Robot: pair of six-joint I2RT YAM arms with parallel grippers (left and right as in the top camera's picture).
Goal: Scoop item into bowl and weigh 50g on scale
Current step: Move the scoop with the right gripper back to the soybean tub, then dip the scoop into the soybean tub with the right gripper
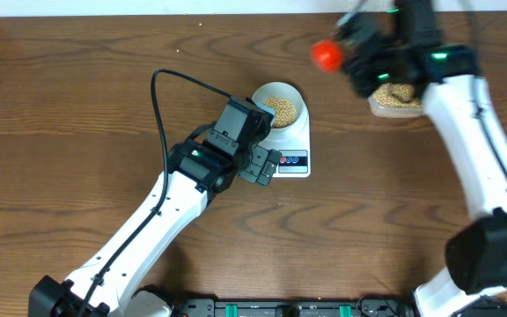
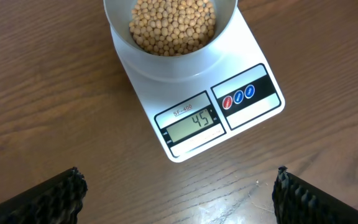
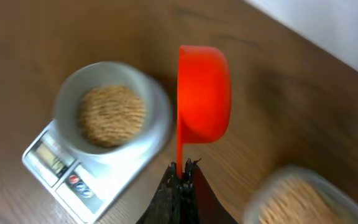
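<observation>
Overhead, the bowl (image 1: 280, 107) of beans (image 1: 281, 106) sits on the scale (image 1: 296, 146) at centre frame. The left gripper (image 1: 264, 167) hovers just beside the scale's lower edge. At upper right, the blurred right gripper (image 1: 349, 58) carries a red scoop (image 1: 327, 55) between the bowl and the clear tub (image 1: 396, 99).

In the left wrist view, the display (image 2: 191, 122) reads 45. The left fingers (image 2: 42, 199) stand wide apart at the bottom corners, with nothing held.

In the right wrist view, the right jaws pinch the scoop's handle at bottom centre. The cup's inside is turned away, so its load cannot be told.

The weighing looks nearly finished. The next move likely calls for a small, careful sprinkle of beans to reach fifty.
</observation>
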